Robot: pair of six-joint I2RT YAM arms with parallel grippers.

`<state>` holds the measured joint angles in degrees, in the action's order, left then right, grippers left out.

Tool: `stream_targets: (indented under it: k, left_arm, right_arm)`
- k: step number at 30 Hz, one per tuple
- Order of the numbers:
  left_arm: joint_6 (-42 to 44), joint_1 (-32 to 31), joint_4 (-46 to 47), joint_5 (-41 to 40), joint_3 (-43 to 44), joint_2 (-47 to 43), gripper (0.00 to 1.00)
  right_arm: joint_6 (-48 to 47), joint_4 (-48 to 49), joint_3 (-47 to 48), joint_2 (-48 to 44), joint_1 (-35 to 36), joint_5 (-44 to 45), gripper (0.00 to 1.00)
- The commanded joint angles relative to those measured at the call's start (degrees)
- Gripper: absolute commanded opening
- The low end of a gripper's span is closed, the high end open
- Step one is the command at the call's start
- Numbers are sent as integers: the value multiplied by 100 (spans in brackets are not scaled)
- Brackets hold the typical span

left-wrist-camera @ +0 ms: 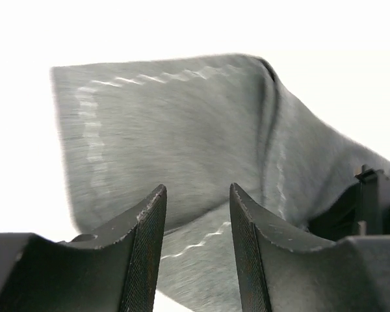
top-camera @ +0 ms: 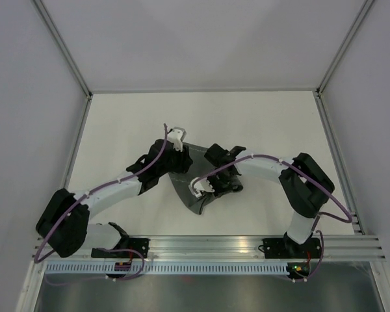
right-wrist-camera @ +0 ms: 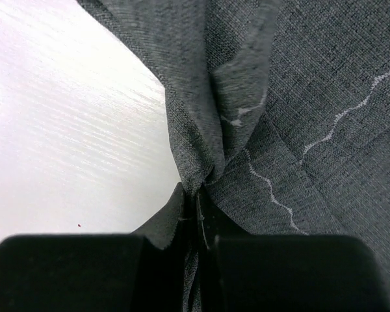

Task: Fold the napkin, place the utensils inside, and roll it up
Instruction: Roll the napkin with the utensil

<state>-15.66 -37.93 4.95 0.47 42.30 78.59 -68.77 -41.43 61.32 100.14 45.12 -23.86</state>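
**A:** The left hand is at the napkin's eleven o'clock corner, fingers apart and gripping nothing. The cloth sits bunched in the middle of the table.

**B:** And the right hand, at its three o'clock side?

**A:** It's pinched tight on a gathered fold. With only that one hold, I'd expect a pull toward three o'clock to drag the whole cloth.

**B:** So the loose corner may flop and the fold come out crooked.

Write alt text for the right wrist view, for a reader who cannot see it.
The right gripper is shut on a bunched fold of the grey napkin, which fills most of the view; white table shows beside it.
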Motion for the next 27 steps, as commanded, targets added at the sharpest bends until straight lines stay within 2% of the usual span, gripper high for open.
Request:
stream_targets:
  k: [1, 4, 6, 10, 13, 15, 17, 20, 27]
  left_arm:
    - [-429, 23, 364, -1591, -415, -1018, 50]
    - [-438, 31, 751, -1909, -916, -1994, 51]
    - [-228, 5, 893, -1840, -1162, -2520, 51]
    - [211, -161, 1262, -1849, -1435, -3111, 51]
    - [809, -556, 1447, -1857, -1410, -3218, 51]
    - [1450, -1153, 1552, -2015, -1252, -3131, 50]
    - [2185, -1819, 1561, -2541, -963, -2824, 50]
    - [2820, -2435, 1237, -3043, -471, -2176, 50]
    - [3315, -3149, 639, -3167, 190, -864, 55]
  right_arm:
    - [-303, -1261, 731, 697, -223, -646, 0]
    - [-514, -1990, 1545, 1408, -495, -944, 1]
    - [-681, -2561, 2170, 1762, -609, -1155, 1]
    - [-804, -3151, 2990, 2649, -829, -1367, 0]
    - [-839, -3485, 3500, 3150, -944, -1437, 0]
    - [-935, -3853, 3946, 3388, -988, -1481, 0]
    - [-919, -4126, 4203, 3687, -1040, -1578, 1]
    - [-726, -4198, 4529, 3943, -1067, -1491, 0]
    - [-488, -4189, 4679, 4110, -1093, -1499, 1]
